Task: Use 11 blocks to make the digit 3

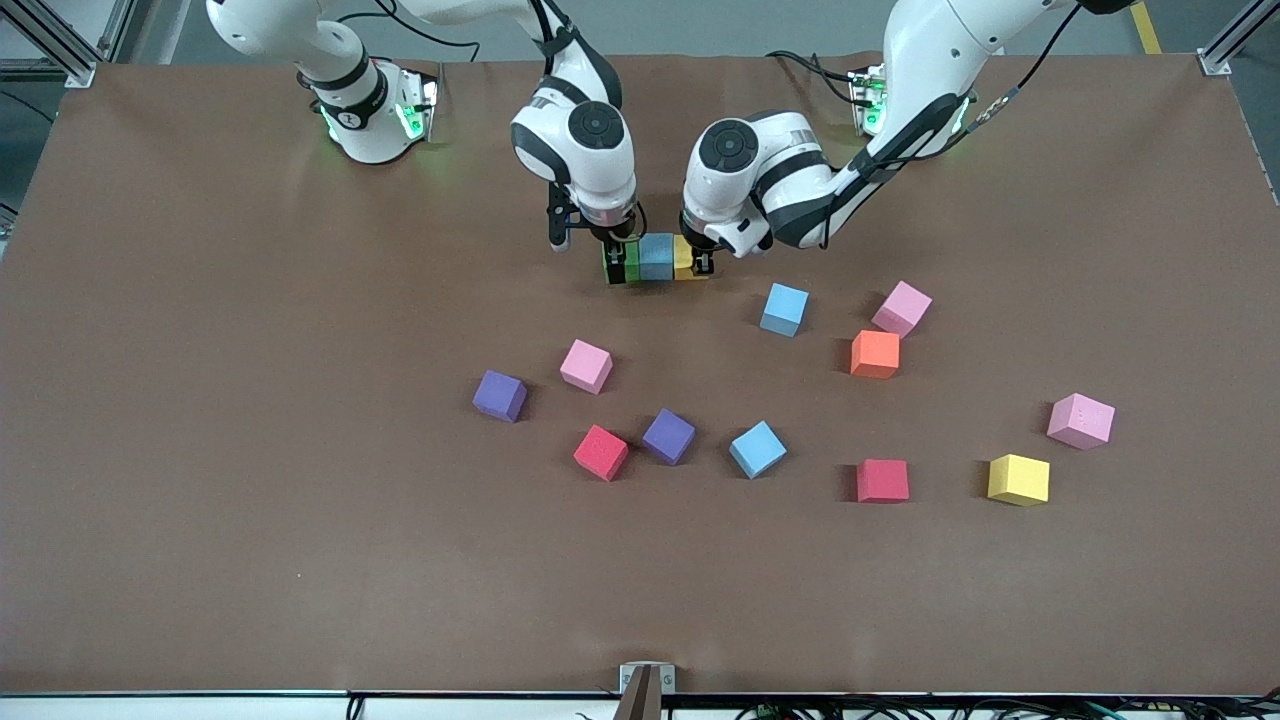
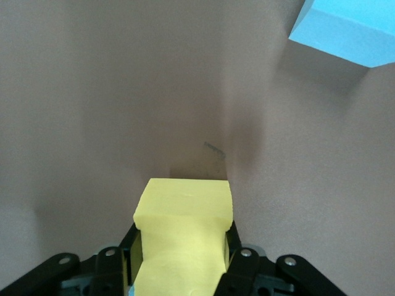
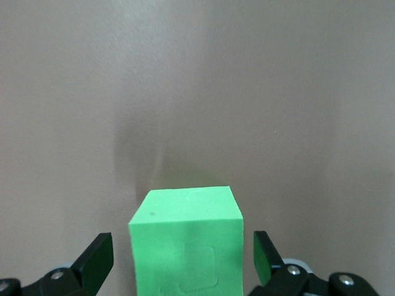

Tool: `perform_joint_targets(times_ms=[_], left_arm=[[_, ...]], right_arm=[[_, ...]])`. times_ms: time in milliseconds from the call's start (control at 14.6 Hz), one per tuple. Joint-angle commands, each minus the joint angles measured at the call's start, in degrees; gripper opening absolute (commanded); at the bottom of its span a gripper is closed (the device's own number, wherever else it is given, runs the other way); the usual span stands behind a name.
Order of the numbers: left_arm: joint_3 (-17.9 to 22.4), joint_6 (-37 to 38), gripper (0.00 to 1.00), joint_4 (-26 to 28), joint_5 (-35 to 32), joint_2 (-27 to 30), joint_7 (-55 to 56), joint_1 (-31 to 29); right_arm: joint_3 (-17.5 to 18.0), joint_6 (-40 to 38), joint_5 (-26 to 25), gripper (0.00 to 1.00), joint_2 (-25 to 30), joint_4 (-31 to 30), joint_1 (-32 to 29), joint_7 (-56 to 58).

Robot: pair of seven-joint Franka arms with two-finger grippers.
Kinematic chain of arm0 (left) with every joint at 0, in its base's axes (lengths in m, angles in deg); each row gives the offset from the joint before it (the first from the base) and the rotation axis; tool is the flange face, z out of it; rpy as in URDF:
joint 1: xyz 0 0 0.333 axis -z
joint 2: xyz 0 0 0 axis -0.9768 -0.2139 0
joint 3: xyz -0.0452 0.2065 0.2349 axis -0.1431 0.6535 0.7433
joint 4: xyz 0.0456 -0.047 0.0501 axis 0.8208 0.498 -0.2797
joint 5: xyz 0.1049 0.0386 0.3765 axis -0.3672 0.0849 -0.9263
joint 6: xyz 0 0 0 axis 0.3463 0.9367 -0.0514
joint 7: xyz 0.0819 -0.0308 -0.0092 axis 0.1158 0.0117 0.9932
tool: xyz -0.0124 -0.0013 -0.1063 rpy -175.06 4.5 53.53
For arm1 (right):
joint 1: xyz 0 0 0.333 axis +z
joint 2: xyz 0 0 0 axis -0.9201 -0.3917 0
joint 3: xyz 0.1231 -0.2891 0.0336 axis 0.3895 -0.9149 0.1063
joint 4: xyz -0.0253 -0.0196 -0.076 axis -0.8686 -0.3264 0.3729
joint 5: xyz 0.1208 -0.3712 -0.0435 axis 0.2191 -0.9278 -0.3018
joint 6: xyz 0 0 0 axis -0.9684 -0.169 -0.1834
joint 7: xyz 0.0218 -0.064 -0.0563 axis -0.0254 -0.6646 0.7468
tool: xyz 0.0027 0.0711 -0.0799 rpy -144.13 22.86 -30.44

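A short row of three touching blocks lies mid-table near the arms: green [image 1: 621,263], light blue [image 1: 656,257], yellow [image 1: 686,258]. My left gripper [image 1: 701,262] is shut on the yellow block [image 2: 184,203] at the row's end toward the left arm, and its fingers [image 2: 131,248] squeeze the foam. My right gripper [image 1: 614,258] is open around the green block [image 3: 185,237], with a gap on each side of it to the fingertips [image 3: 97,259]. Loose blocks lie nearer the front camera.
Loose cubes: light blue [image 1: 784,309], also in the left wrist view [image 2: 345,28], pink [image 1: 901,308], orange [image 1: 875,354], pink [image 1: 586,366], purple [image 1: 499,396], red [image 1: 601,453], purple [image 1: 669,436], light blue [image 1: 758,449], red [image 1: 883,481], yellow [image 1: 1019,480], pink [image 1: 1080,421].
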Motion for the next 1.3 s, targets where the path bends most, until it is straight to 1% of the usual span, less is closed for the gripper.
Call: perform_joint_targets(times_ms=[0, 205, 479, 684, 820, 889, 957, 1025, 1094, 1230], left_arm=[[-0.20, -0.41, 0.35, -0.80, -3.86, -0.79, 14.93, 1.18], [-0.20, -0.41, 0.35, -0.98, -3.77, -0.87, 14.93, 1.18], [-0.20, -0.41, 0.35, -1.68, -3.86, -1.58, 14.84, 1.27], [-0.11, -0.32, 0.36, -2.21, -3.86, -1.93, 14.75, 1.70], [0.32, -0.32, 0.38, -2.21, -3.86, -2.02, 14.75, 1.79], [0.68, -0.32, 0.42, -2.21, -3.95, -2.02, 14.75, 2.32], [1.46, -0.32, 0.48, -2.29, -3.95, -1.93, 14.66, 3.37], [2.78, -0.32, 0.71, -2.47, -3.95, -1.93, 14.58, 4.94], [4.09, 0.12, 1.00, -2.99, -3.95, -1.93, 14.57, 6.96], [7.34, 0.30, 1.00, -4.22, -3.86, -1.93, 14.66, 11.00]], right_arm=[[0.13, -4.27, 0.66, 1.00, 4.88, -1.09, -1.40, 2.21], [0.22, -7.08, 0.74, 1.00, 6.12, 0.05, -2.98, 3.79], [0.30, -12.17, 1.10, 1.00, 5.95, 5.05, -6.49, 7.12], [0.13, -19.55, 1.45, 1.00, 5.77, 10.06, -9.82, 15.98], [0.04, -20.01, 1.36, 1.00, 5.77, 10.95, -11.76, 22.04], [-0.05, -20.10, 1.36, 1.00, 5.68, 11.48, -12.81, 26.25], [-0.05, -20.10, 1.27, 1.00, 5.60, 11.83, -13.96, 29.16], [-0.05, -20.10, 1.27, 1.00, 5.51, 12.27, -14.84, 32.07], [-0.05, -20.10, 1.27, 1.00, 5.42, 12.45, -16.07, 35.05], [-0.05, -20.01, 1.18, 1.00, 5.42, 12.45, -18.09, 44.08]])
